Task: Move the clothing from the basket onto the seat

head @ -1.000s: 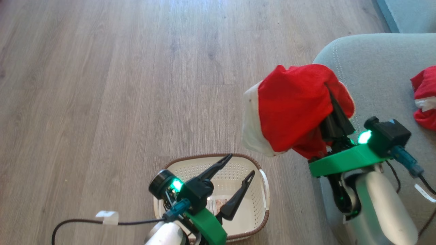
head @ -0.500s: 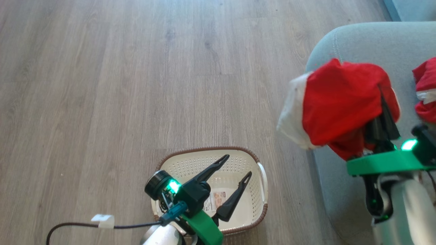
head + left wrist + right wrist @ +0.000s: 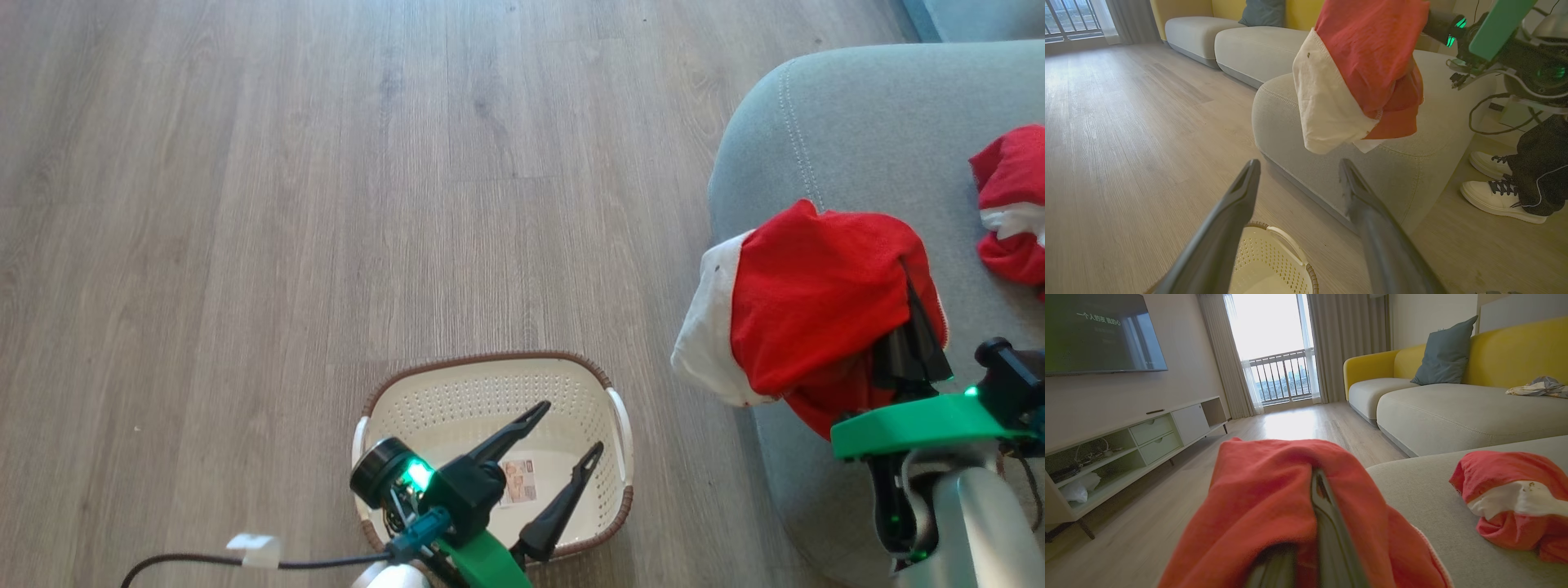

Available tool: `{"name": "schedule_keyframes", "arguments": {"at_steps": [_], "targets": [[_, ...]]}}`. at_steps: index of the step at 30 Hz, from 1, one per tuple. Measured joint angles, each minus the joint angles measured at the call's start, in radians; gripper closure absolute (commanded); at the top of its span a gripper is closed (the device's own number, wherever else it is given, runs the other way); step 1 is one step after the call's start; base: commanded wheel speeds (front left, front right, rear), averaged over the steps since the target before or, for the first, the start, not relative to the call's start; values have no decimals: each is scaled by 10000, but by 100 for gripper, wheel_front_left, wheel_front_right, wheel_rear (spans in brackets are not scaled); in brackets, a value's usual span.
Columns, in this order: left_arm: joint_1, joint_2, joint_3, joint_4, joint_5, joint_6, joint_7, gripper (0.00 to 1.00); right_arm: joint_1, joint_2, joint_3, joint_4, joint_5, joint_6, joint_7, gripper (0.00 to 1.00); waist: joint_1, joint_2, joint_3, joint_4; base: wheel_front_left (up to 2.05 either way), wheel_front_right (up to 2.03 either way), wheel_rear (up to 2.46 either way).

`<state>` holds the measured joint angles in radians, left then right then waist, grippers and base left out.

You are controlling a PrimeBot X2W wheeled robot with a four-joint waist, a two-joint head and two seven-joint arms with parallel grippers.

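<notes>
My right gripper (image 3: 904, 273) is shut on a red garment (image 3: 808, 314) with a white band, which drapes over its fingers above the near corner of the grey-green seat (image 3: 857, 139). The white band hangs past the seat's edge. Its cloth (image 3: 1265, 506) wraps the right gripper (image 3: 1318, 477). A second red garment (image 3: 1008, 200) lies bunched on the seat (image 3: 1429, 498), right of the held one. The cream basket (image 3: 490, 361) sits on the floor with only a label showing inside. My left gripper (image 3: 571, 426) hangs open over it, holding nothing; the held garment (image 3: 1367, 61) is above its fingers.
Wooden floor surrounds the basket (image 3: 1294, 249). A person's white shoes (image 3: 1498, 196) stand by the seat's (image 3: 1412, 175) near side. A long sofa (image 3: 1453, 412) with a blue cushion lies beyond, and a TV cabinet (image 3: 1126, 437) lines the left wall. A black cable (image 3: 204, 560) trails from my left arm.
My right gripper has carried the red garment rightward and lower, from beside the seat's edge to over its corner. The head view has shifted. The left gripper stays open above the basket.
</notes>
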<state>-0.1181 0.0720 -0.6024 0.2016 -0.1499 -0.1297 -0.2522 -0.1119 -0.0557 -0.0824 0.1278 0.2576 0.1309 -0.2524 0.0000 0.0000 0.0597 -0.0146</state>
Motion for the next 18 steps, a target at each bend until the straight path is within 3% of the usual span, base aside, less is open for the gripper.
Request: {"name": "schedule_keyframes", "arguments": {"at_steps": [9,18], "targets": [[7,-8,244,10,-84,2,0,0,-10,12,13,4,0,0,0,100,0,0,-40,-283,0,0,0],[-1,-27,276,-284,-73,0,0,0,-42,29,-59,-456,-27,0,0,100,0,0,166,-1491,0,0,0]]}}
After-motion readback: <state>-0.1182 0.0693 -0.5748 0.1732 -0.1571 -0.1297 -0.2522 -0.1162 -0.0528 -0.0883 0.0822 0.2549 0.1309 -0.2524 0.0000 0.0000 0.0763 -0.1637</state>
